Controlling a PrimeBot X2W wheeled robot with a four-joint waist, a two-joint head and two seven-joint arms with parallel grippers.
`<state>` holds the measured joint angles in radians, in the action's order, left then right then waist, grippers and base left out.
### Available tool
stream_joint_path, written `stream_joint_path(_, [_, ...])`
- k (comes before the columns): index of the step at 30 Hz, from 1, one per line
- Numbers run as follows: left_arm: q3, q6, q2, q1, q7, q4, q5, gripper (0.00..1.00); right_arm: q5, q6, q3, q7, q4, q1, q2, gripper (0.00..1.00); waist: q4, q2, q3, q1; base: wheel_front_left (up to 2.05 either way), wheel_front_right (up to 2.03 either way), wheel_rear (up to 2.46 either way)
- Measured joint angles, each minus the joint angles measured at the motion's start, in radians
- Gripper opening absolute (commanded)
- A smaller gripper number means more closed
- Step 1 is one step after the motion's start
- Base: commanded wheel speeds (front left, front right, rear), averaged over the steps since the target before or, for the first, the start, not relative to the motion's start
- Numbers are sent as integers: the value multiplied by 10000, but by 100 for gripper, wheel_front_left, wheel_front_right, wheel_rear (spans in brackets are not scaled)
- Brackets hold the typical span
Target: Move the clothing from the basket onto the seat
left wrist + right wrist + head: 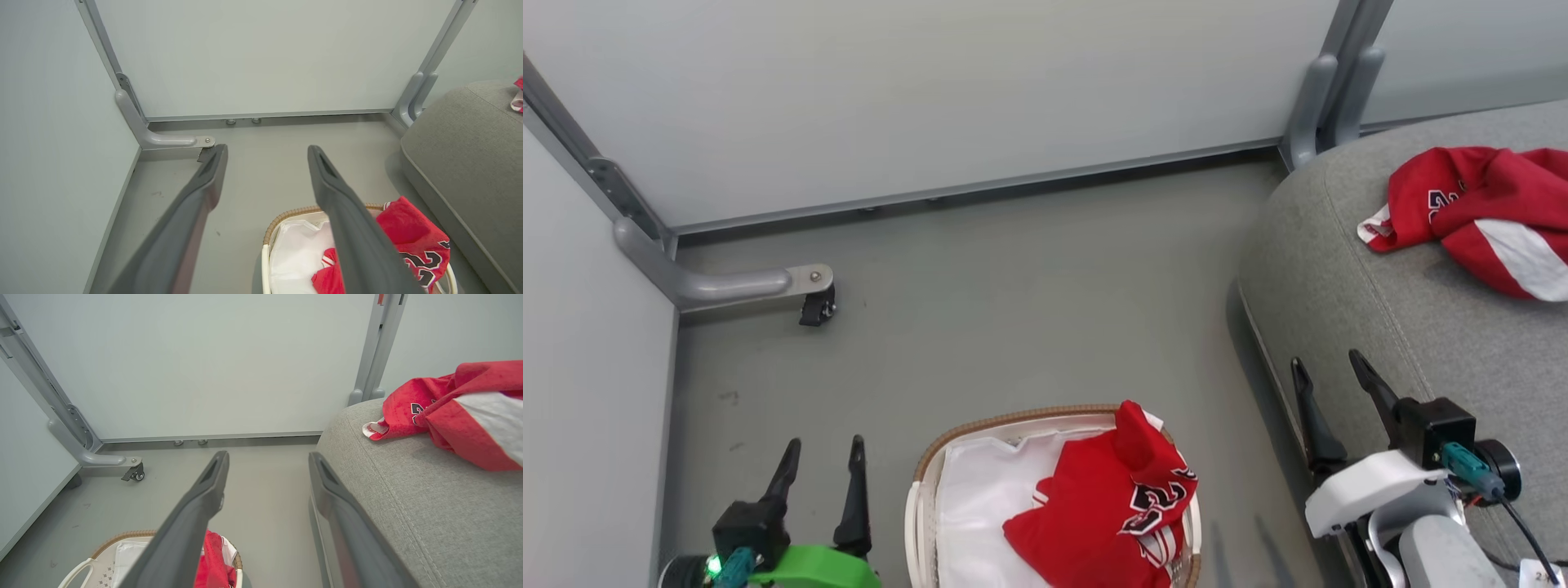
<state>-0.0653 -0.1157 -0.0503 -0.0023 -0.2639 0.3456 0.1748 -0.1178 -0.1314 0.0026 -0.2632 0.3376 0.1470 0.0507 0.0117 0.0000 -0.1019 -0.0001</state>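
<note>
**Count:** 2 pieces of clothing, 1 basket, 1 seat, 1 white sheet, 2 grippers. 1 red garment (1111, 498), with black-and-white lettering, lies heaped in the right half of the basket (1013, 418), over the white sheet (988, 498). The other red garment (1478, 204), with a white panel, lies crumpled on the seat (1339, 269), well apart from the basket. The basket stands on the floor (1029, 286) near the seat's rounded edge.

**Pose:** the left gripper (824, 443) hangs over the floor left of the basket, its fingers spread wide, holding nothing and pointing toward the wall panels (972, 98). The right gripper (1326, 360) hangs at the seat's near edge, its fingers likewise wide and empty, well short of the garment lying there
</note>
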Motion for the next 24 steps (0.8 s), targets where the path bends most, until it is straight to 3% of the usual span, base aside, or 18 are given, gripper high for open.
stream_joint_path(12, [-951, -90, 8, -1432, 0, 178, 192, 100, -56, 0, 378, 0, -516, 980, -8, 100, 534, 0, -1361, 0, 0, 0, 0])
stream_joint_path(24, [-2228, -132, 27, -3407, 0, 1058, 295, 100, -374, 2, 865, 0, -1174, 1802, 0, 100, 1547, 0, -2994, 0, 0, 0, 0])
